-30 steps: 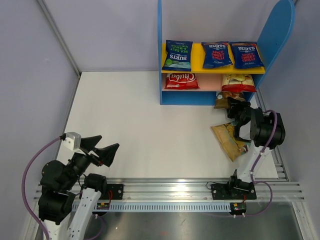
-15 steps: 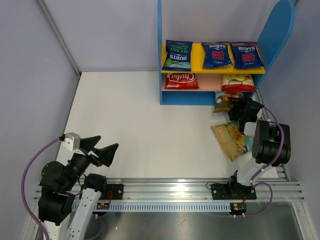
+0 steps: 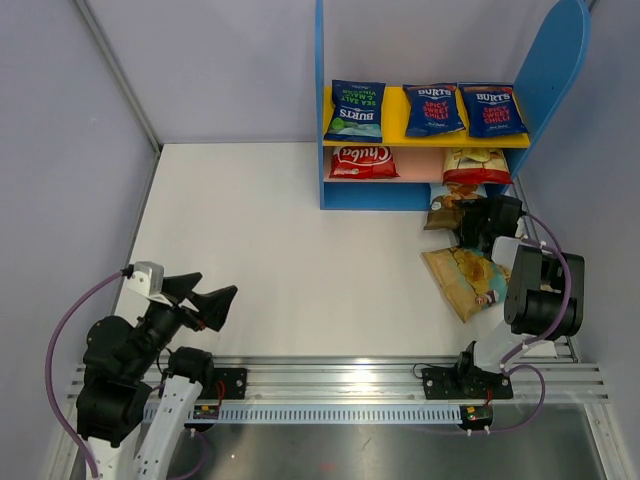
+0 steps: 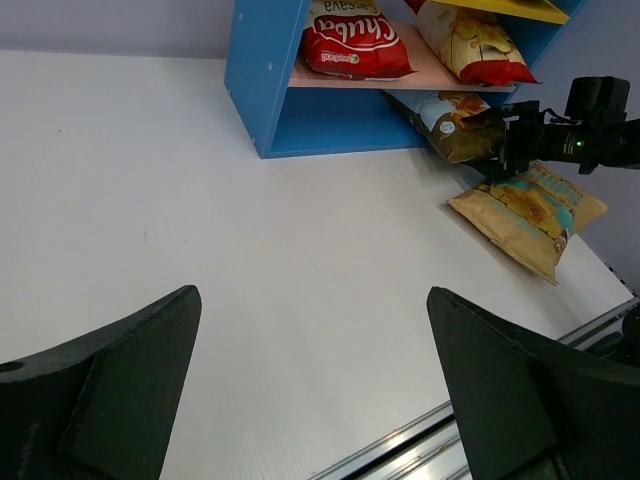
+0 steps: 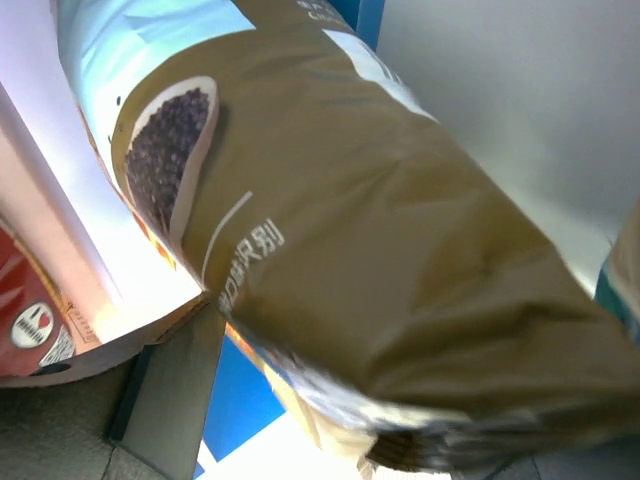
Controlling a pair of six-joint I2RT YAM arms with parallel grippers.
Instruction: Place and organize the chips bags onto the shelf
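The shelf (image 3: 325, 100) stands at the back right. Three dark blue Burts bags (image 3: 433, 108) lie on its yellow board. A red Chuba bag (image 3: 362, 160) and a second red-white bag (image 3: 477, 165) lie on the pink board. The light blue-brown cassava bag (image 3: 446, 208) leans at the blue base's right end and fills the right wrist view (image 5: 350, 250). My right gripper (image 3: 472, 222) is open, its fingers straddling the bag's near end (image 4: 450, 120). A tan-gold bag (image 3: 460, 282) lies flat on the table beside that arm. My left gripper (image 3: 222, 303) is open and holds nothing.
Grey walls close in on the left, back and right; the shelf's tall rounded side (image 3: 555, 70) stands near the right wall. An aluminium rail (image 3: 330, 375) runs along the near edge. White tabletop (image 3: 270, 240) stretches between the left arm and the shelf.
My right gripper's jaws have widened and its wrist has drawn back toward the near edge, so more of the cassava bag shows at the shelf base. The left arm has barely moved.
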